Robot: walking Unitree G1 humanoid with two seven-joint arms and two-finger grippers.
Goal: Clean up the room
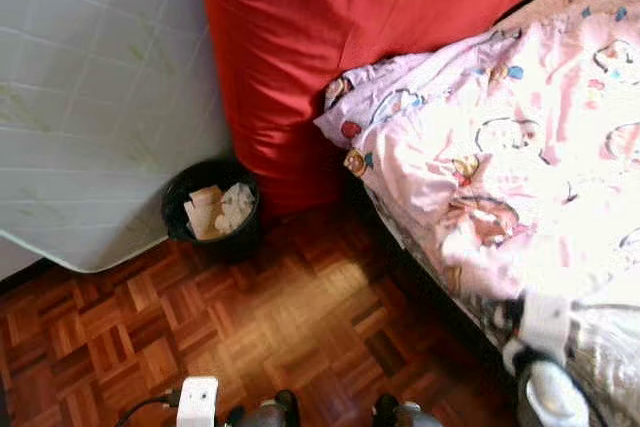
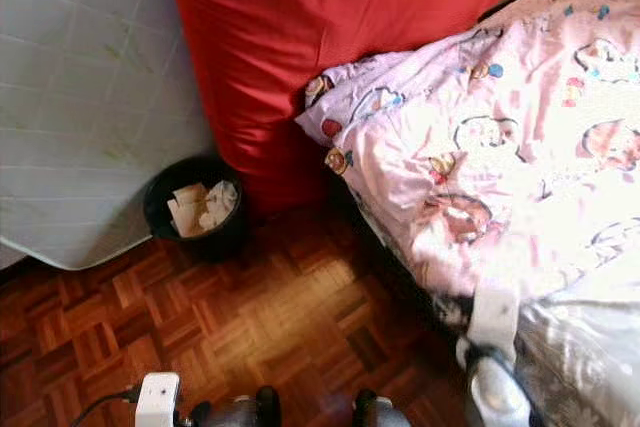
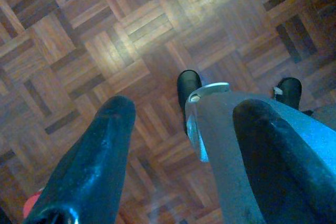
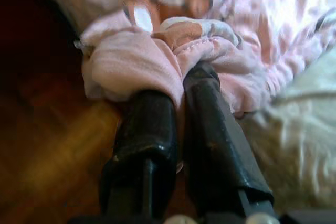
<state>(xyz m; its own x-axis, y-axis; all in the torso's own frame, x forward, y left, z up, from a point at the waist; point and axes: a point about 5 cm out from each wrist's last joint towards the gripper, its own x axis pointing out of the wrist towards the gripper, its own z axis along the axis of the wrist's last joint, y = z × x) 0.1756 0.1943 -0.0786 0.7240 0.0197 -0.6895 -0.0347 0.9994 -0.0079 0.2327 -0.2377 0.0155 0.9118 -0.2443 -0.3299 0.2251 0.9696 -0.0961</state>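
Note:
A pink duvet with cartoon prints (image 1: 520, 147) lies rumpled on the bed at my right and hangs over its near edge. My right gripper (image 4: 178, 85) is shut on a bunched fold of that duvet (image 4: 152, 56) at the bed's edge. Its arm, with a white wrist band (image 1: 545, 322), reaches up from the lower right. My left gripper (image 3: 185, 107) hangs open over the parquet floor (image 3: 105, 40), with nothing between its fingers (image 3: 113, 129).
A black waste bin (image 1: 211, 209) holding crumpled paper stands on the floor at the left. Behind it lean a red-covered mattress (image 1: 330, 37) and a grey quilted mattress (image 1: 90, 97). Parquet floor (image 1: 280, 327) stretches between me and the bin.

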